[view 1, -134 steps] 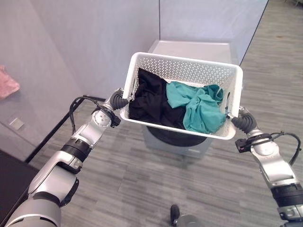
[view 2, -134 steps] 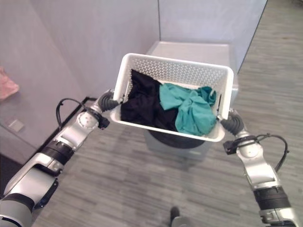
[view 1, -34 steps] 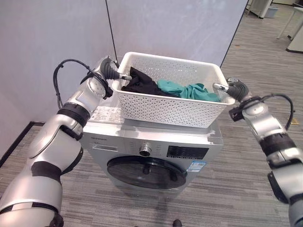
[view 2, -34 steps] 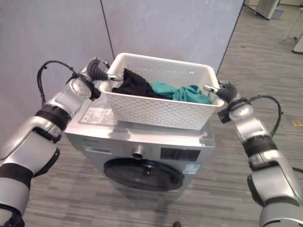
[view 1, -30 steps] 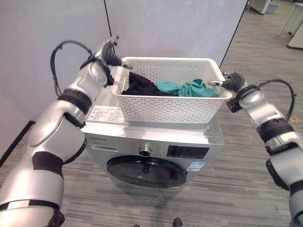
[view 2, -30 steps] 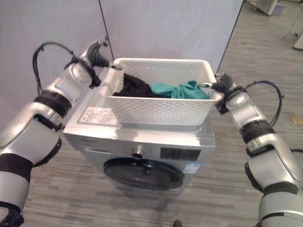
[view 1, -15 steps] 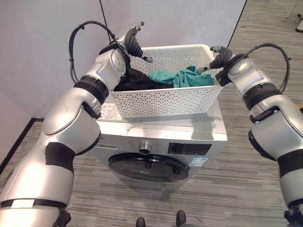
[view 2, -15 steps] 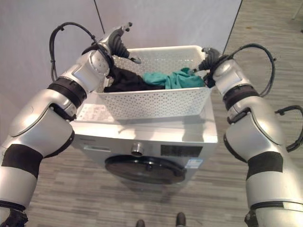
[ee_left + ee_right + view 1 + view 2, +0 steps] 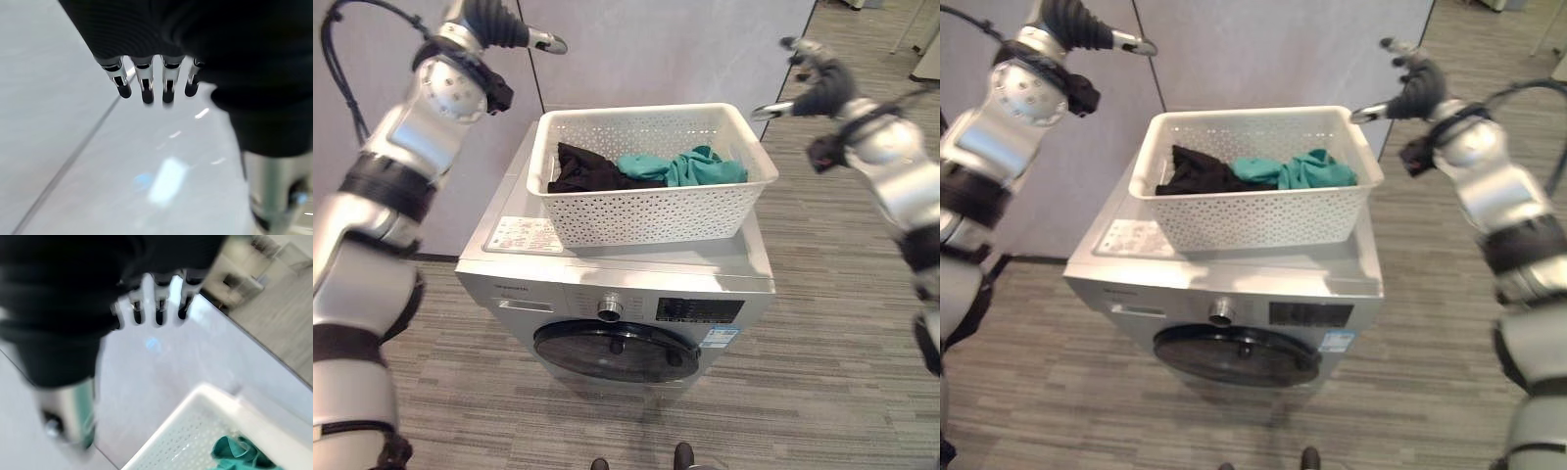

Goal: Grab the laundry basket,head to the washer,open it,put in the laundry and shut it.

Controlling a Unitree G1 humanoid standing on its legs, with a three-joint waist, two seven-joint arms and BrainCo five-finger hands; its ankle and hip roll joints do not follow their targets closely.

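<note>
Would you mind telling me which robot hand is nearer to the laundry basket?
The right robot hand, raised just off the laundry basket's right end. The left robot hand is lifted higher above its left end, by the wall.

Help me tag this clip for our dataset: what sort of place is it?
Probably an office or lab test area, not a home laundry: a washer carrying a white basket stands against grey partition panels on grey plank flooring.

Both robot hands [image 9: 499, 24] released basket [image 9: 646, 211], lifted.

Washer [image 9: 607, 294] door's lower edge shadowed
</note>
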